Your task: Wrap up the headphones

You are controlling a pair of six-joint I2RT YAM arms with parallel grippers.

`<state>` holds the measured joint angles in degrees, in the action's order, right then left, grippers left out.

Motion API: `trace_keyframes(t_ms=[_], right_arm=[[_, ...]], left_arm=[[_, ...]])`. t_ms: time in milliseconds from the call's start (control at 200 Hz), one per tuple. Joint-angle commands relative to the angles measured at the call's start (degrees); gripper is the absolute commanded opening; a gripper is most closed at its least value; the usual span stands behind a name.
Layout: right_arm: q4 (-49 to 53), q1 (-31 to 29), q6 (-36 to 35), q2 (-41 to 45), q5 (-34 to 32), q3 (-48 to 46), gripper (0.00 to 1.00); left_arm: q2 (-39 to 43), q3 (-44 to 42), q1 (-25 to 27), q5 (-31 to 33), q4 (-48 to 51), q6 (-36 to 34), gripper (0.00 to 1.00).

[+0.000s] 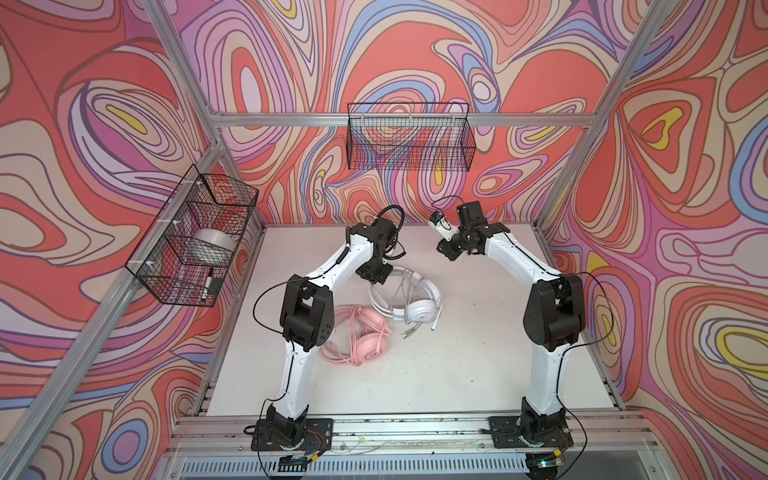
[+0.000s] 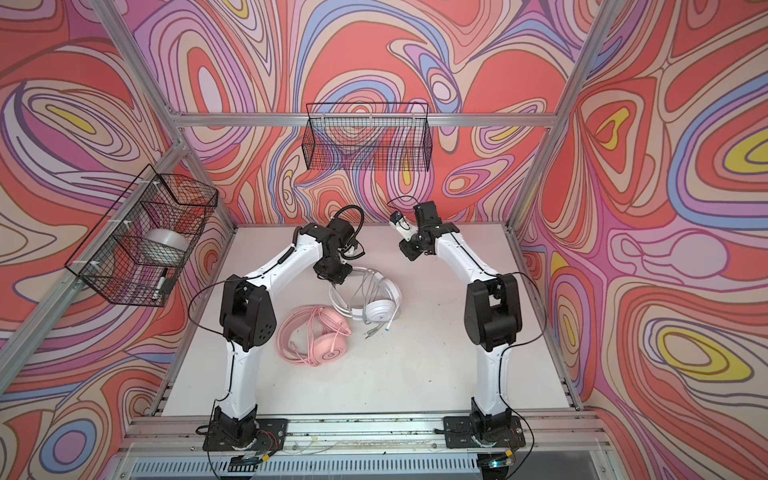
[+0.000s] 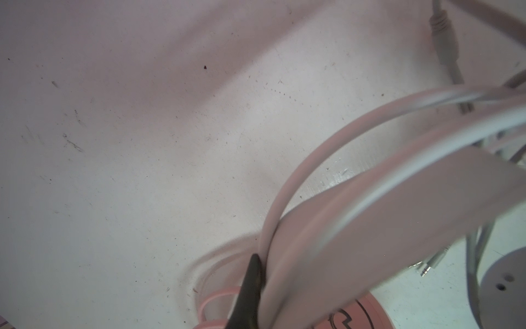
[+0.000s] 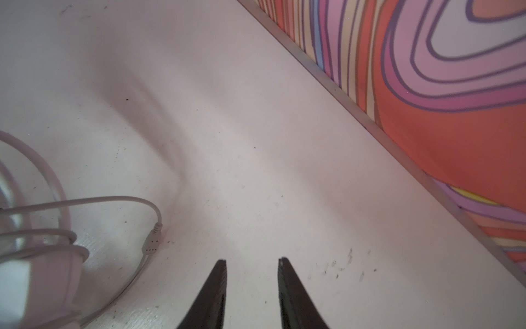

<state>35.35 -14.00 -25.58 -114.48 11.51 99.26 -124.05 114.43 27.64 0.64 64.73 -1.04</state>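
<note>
The white headphones [image 1: 419, 309] [image 2: 380, 311] lie mid-table with their pale grey cord [image 3: 313, 159] looped over the headband [image 3: 370, 228]. My left gripper [image 1: 376, 276] [image 2: 332, 276] is shut on that headband at its far end. One black finger [image 3: 250, 284] shows against the band and the other is hidden behind it. The pink headphones [image 1: 370, 343] [image 2: 328, 347] lie nearer the front, by the left arm, with their pink cord coiled around them. My right gripper [image 1: 446, 251] [image 4: 252, 260] hangs open over bare table near the back wall, holding nothing.
A wire basket [image 1: 191, 237] on the left wall holds a tape roll and a marker. Another wire basket [image 1: 409, 137] hangs on the back wall. The cord's inline connector [image 4: 152, 242] lies near the right gripper, and jack plugs [image 3: 427, 267] rest on the white table [image 1: 457, 353].
</note>
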Motion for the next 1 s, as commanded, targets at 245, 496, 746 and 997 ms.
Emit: trace_keyframes(t_ms=[245,496,746,997], right_arm=[[-15.0,0.1,31.0,21.4,-2.5,-26.4,0.61],[-20.0,-0.9,47.5,32.9,0.2,-42.3,0.62],[-26.3,-9.5,54.1,48.8,-10.6,-59.6,0.6],[-26.1,-23.4,55.3,56.5,-20.4,-66.6,0.61]], left_arm=[[0.7,0.5,-3.0,-5.9,-3.7,8.6,0.0],[-1.6,0.1,-3.8,-7.0,-5.3,13.4,0.0],[-3.8,0.9,-4.3,-6.8,-5.9,16.5,0.0],[-6.4,4.0,-4.5,-4.5,-4.0,18.2,0.0]])
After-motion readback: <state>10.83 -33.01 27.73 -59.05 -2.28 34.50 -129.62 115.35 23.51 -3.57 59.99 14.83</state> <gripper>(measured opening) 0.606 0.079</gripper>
